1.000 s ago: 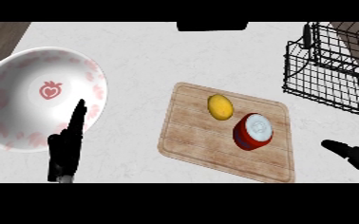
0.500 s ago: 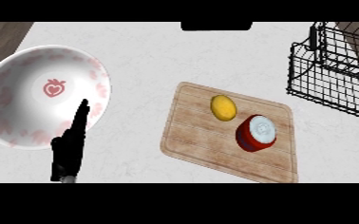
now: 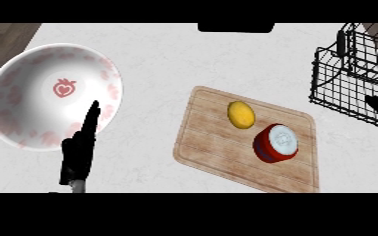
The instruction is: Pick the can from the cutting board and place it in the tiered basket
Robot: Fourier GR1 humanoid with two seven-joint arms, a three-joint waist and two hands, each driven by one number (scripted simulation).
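Haven't grabbed the can [image 3: 277,142] on the cutting board [image 3: 221,150] yet; left hand [image 3: 80,150] rests open, empty, near the bench's front-left; next a reach for it

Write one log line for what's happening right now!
can: on cutting board | left robot hand: open, resting | right robot hand: unseen | tiered basket: no can

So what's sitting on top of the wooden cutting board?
On the wooden cutting board sit a red can with a white top and a yellow lemon beside it. Nothing covers them. The board's near edge is close to the view's lower edge.
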